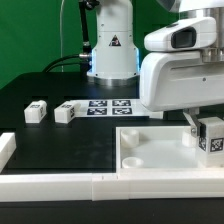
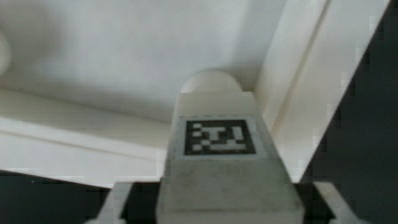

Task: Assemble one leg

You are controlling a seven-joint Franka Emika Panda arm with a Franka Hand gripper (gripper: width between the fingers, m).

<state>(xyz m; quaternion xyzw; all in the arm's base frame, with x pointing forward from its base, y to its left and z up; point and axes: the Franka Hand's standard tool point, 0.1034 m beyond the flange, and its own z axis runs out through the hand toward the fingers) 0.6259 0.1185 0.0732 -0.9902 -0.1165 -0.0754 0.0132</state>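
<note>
My gripper [image 1: 209, 138] is shut on a leg [image 1: 212, 136], a small white blocky peg with a black-and-white tag. It holds the leg upright over the near right corner of the large white tray-like part [image 1: 150, 150]. In the wrist view the leg [image 2: 219, 150] fills the middle between my fingers [image 2: 128, 200], its rounded tip pointing at the tray's floor, inside the raised rim [image 2: 302, 70]. Two more legs [image 1: 35, 112] [image 1: 65, 113] lie on the black table at the exterior view's left. Whether the held leg touches the tray cannot be told.
The marker board [image 1: 112, 105] lies flat on the black table behind the tray. A white rail [image 1: 60, 185] runs along the table's front edge, with a short white piece [image 1: 5, 150] at the left. The robot base [image 1: 110, 50] stands at the back.
</note>
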